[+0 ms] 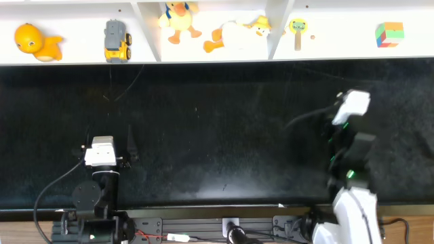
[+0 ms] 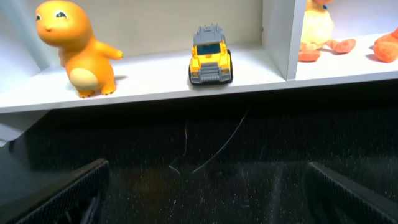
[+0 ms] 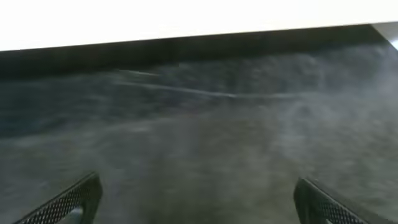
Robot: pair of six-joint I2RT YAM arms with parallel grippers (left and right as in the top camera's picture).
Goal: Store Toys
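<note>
"Where do the toys stand?"

"On the white shelf (image 1: pixel 203 57) beyond the black tabletop (image 1: pixel 217 135); the orange plastic dinosaur figure (image 2: pixel 78 50) and the yellow-and-grey toy truck (image 2: pixel 210 56) share the left compartment; a yellow plush duck (image 1: pixel 180 19) sits in the next; a multicoloured cube (image 1: pixel 389 34) is farther right."

"And the jaws?"

"The left gripper (image 2: pixel 206 167) has its jaws wide, holding nothing, facing the truck; the right gripper (image 3: pixel 196 180) likewise, over the tabletop."

"Which step?"

"Storing looks finished, I judge; next calls only for parking the right arm."
</note>
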